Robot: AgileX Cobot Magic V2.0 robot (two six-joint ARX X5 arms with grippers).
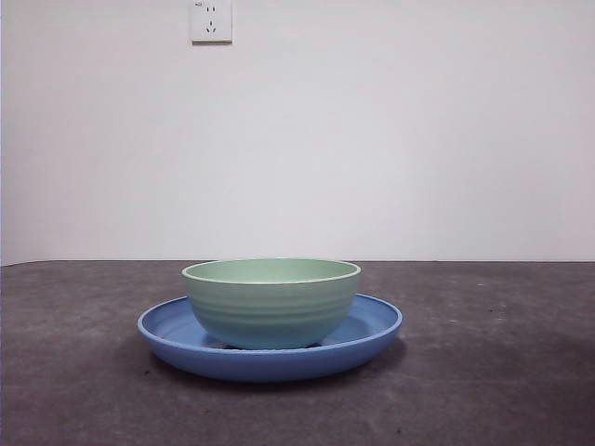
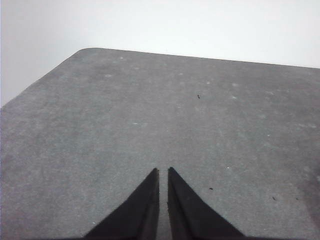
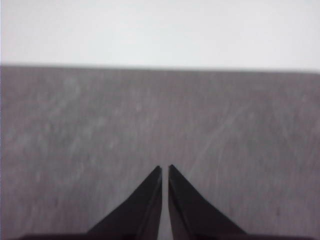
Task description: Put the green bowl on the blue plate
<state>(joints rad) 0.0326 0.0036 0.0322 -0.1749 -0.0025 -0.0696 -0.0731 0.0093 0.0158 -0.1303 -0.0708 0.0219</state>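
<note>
The pale green bowl (image 1: 271, 302) stands upright inside the blue plate (image 1: 372, 325), in the middle of the dark table in the front view. No arm shows in that view. In the left wrist view my left gripper (image 2: 163, 171) is shut over bare table, holding nothing. My right gripper (image 3: 164, 168) is likewise shut and empty above bare table in the right wrist view. Neither wrist view shows the bowl or the plate.
A dark grey table (image 1: 502, 372) runs to a white wall with a socket (image 1: 211, 20) high up. The left wrist view shows a rounded table corner (image 2: 85, 51) ahead of the jaws.
</note>
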